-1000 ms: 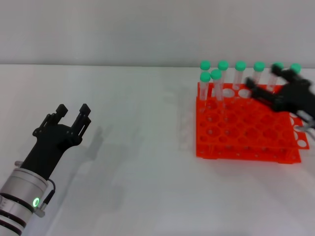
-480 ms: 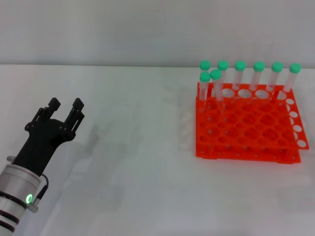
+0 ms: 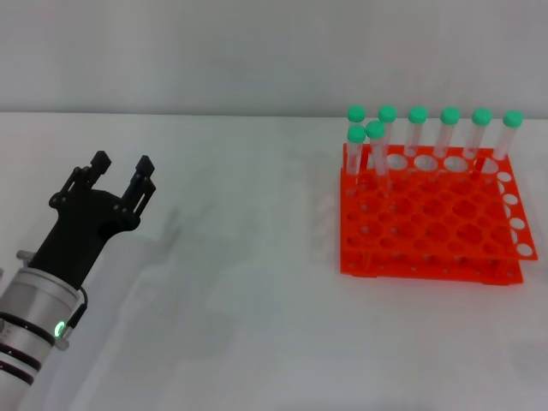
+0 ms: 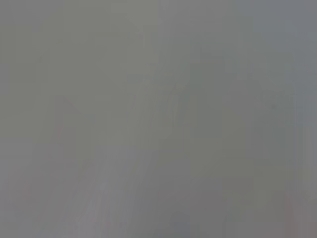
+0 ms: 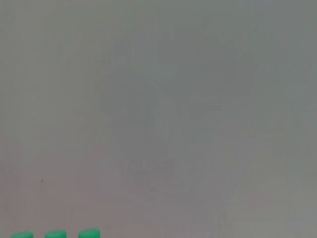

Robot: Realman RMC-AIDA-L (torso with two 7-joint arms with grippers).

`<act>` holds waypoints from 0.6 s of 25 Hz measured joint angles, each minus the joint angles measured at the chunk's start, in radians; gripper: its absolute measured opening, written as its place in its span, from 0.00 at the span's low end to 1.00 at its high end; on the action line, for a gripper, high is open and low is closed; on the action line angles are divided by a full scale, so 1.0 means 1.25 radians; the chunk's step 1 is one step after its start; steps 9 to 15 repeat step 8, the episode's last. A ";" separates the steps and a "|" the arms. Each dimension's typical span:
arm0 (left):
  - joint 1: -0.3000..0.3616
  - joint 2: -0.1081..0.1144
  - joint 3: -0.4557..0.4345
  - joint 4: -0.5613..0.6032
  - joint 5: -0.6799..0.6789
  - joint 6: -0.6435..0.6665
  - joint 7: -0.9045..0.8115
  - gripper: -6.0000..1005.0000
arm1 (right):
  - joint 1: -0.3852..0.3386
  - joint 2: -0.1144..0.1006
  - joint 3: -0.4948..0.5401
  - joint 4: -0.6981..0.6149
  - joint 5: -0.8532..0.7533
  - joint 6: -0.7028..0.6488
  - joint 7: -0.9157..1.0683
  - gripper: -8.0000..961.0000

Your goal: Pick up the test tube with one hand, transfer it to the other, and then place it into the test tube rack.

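Since a moment ago the left gripper (fingers spread, empty) has shifted slightly toward the test tube rack.

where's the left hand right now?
Head view: the left hand is raised on the left over the bare table, open and empty, well apart from the orange rack on the right.

This looks like a laboratory bench set up for testing. A plain white desk stands against a bare pale grey wall. On the right side of the desk sits a bright orange-red two-tier plastic rack with a grid of round holes, holding eight slim clear plastic tubes with round green caps upright along its far edge.
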 joint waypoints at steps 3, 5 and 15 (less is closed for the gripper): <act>-0.005 0.001 0.000 -0.001 -0.001 -0.002 -0.002 0.65 | 0.000 0.000 -0.002 0.011 0.000 -0.001 0.002 0.91; -0.007 0.002 0.000 -0.001 -0.003 -0.005 -0.003 0.65 | 0.000 0.000 -0.003 0.015 0.000 -0.002 0.003 0.91; -0.008 0.002 0.000 -0.002 -0.006 -0.006 -0.004 0.65 | 0.000 0.000 -0.003 0.017 0.000 -0.005 0.010 0.91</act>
